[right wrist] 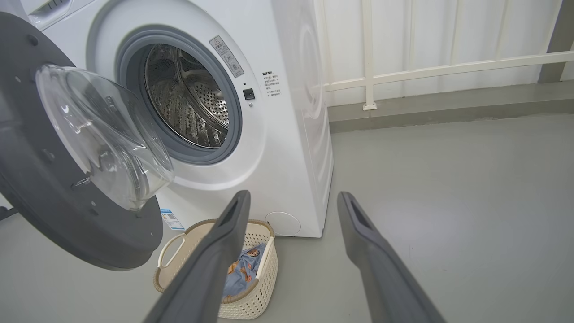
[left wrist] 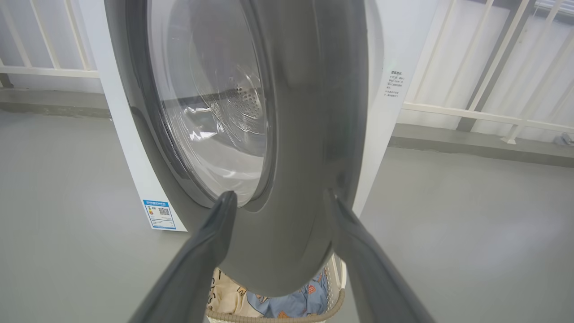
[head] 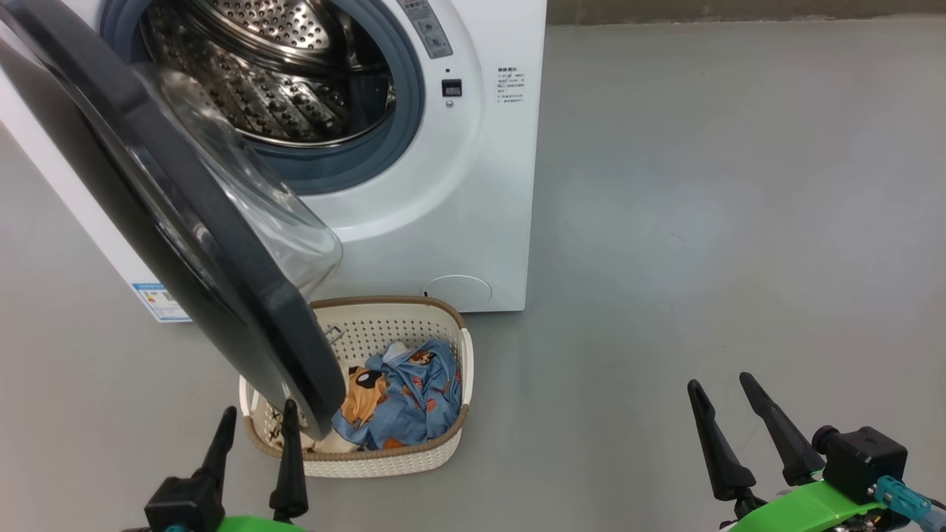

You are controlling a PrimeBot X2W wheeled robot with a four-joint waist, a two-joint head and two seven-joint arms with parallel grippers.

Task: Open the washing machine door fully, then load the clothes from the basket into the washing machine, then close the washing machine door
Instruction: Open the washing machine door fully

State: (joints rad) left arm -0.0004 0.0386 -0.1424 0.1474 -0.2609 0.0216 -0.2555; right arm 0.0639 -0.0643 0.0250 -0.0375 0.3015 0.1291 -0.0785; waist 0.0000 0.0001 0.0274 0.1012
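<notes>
Both jaws wide apart; door edge over left side of basket; bare floor rightward.

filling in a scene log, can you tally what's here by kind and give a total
washing machine: 1
washing machine door: 1
basket: 1
clothes: 2, light blue cloth and cream cloth
grippers: 2, left gripper and right gripper
total: 7

My left gripper and right gripper each end in two long, tapering dark-grey fingers on black mounts. Bright green housing sits behind them, with a teal connector by the right wrist.
</notes>
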